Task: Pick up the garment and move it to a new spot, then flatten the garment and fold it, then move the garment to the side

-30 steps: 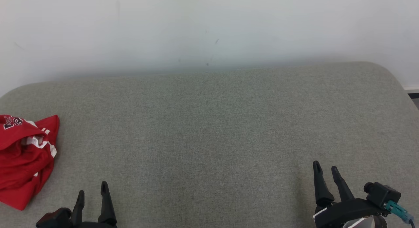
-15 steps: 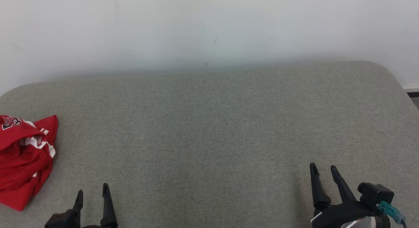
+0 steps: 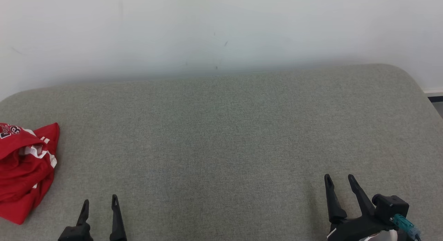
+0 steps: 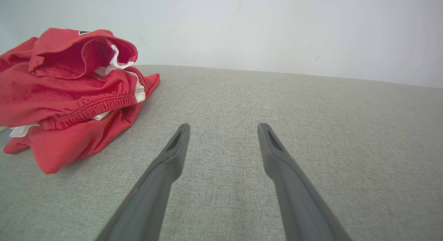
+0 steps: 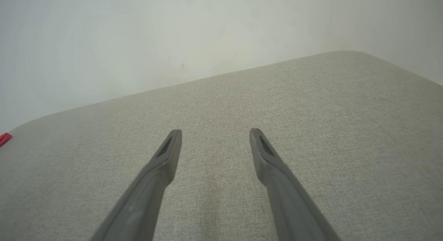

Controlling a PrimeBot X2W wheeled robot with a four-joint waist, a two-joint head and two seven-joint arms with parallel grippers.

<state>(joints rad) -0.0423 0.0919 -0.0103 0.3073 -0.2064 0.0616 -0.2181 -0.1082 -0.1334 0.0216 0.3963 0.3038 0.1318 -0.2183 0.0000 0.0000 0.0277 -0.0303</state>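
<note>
The garment [image 3: 24, 171] is a crumpled red piece with white trim and dark lettering, lying at the far left of the grey fabric surface [image 3: 221, 137]. In the left wrist view the garment [image 4: 69, 95] is heaped up to the upper left of my fingers. My left gripper [image 3: 100, 201] stands open at the lower left, to the right of the garment and apart from it, with nothing between its fingers [image 4: 173, 154]. My right gripper [image 3: 339, 178] stands open at the lower right over bare fabric, its jaws spread in the right wrist view [image 5: 214, 133]. A red sliver of garment [image 5: 4, 139] shows at that view's left edge.
A pale wall [image 3: 221, 29] runs along the back of the grey surface. The surface has rounded far corners, and its right edge [image 3: 424, 92] drops off by a dark strip of floor.
Both grippers have turned a little in the head view, and the whole picture has shifted slightly left. The garment lies as before.
</note>
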